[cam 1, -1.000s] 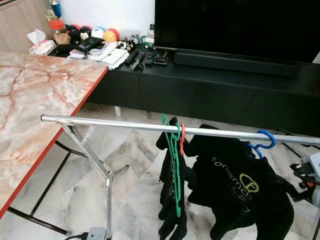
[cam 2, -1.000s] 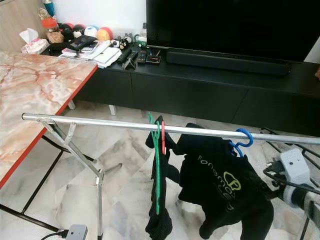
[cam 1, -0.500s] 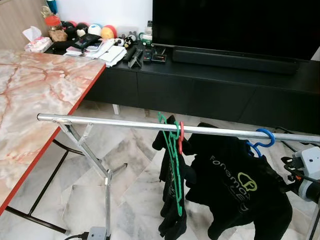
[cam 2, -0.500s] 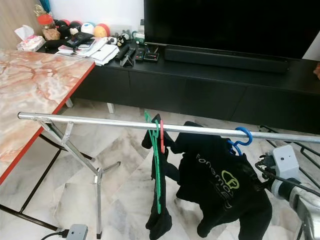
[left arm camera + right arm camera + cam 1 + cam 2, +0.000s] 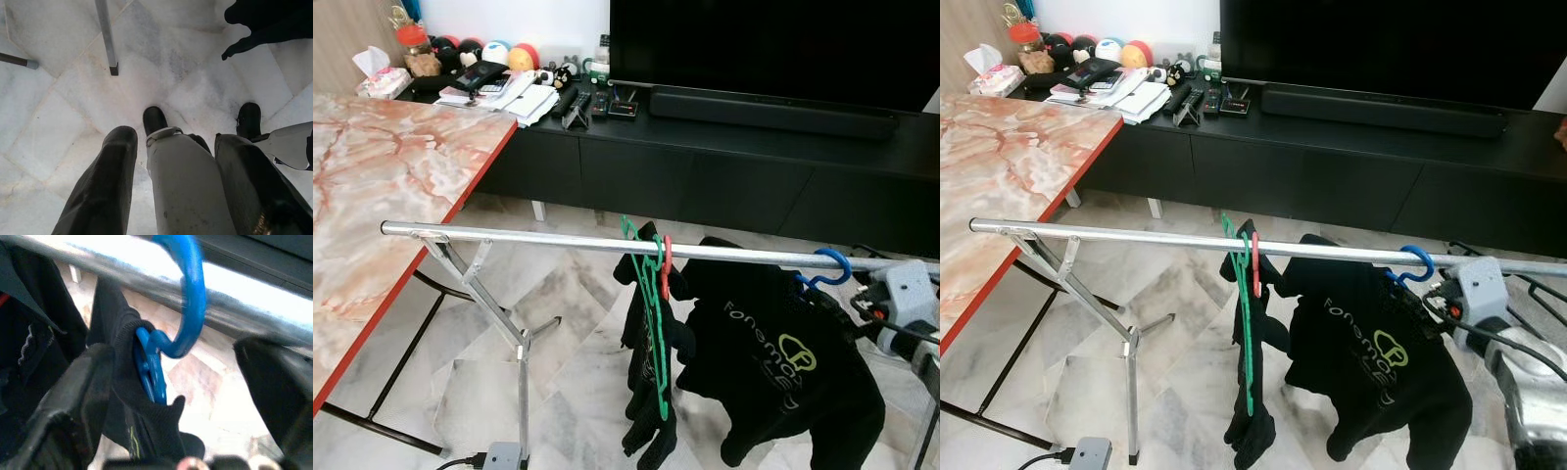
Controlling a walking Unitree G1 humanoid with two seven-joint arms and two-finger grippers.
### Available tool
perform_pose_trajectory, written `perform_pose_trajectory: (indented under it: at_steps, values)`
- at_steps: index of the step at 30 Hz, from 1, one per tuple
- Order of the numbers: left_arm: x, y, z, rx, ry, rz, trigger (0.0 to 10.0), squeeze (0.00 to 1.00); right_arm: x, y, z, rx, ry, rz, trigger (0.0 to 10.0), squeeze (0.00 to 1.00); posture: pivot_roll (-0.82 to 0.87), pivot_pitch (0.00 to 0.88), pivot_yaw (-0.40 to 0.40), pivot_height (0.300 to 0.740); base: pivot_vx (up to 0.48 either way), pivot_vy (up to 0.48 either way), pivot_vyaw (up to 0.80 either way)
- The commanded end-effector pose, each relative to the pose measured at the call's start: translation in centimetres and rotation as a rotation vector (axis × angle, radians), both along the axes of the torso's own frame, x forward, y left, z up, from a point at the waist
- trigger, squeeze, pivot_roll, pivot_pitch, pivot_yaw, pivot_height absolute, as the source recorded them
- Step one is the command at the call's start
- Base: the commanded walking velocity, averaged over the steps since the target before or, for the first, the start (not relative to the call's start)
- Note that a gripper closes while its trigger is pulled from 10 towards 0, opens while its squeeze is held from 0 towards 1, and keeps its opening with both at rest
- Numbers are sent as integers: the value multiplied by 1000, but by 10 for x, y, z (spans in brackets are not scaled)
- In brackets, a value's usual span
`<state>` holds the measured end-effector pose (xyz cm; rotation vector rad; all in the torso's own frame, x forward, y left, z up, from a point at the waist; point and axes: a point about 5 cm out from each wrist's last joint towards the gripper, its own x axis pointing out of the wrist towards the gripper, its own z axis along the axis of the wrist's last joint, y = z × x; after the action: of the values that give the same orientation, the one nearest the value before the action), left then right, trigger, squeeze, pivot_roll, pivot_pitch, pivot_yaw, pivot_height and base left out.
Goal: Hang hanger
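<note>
**Blue hanger on the rail, right gripper closing in**

While the blue hanger (image 5: 188, 298) is hooking over the chrome drying-rack rail (image 5: 529, 238) with its black T-shirt (image 5: 773, 377) hanging below, the right gripper (image 5: 195, 396) is sitting just behind it, fingers spread wide on either side and gripping nothing. Moving straight in to grip the hanger looks wisest, so neither finger is catching the collar; the blur makes it hard to say whether cloth is touching a fingertip. The left gripper (image 5: 173, 181) is hanging idle with fingers apart, pointing at the marble floor (image 5: 73, 112). A green hanger (image 5: 651, 323) and a red one (image 5: 668, 262) are sharing the rail, beside a marble-topped table (image 5: 382, 186) and a black TV console (image 5: 724, 166).
</note>
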<state>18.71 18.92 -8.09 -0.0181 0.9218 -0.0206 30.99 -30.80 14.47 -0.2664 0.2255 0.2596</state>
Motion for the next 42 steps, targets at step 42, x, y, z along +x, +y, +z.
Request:
perform_pose_trajectory:
  at_steps: [42]
  values:
    - [-10, 2, -5, -5, 43, -2, 10000, 0, 21, -13, -6, -402, -25, -97, 10000, 0, -83, 172, -4, 740, 0, 0, 0]
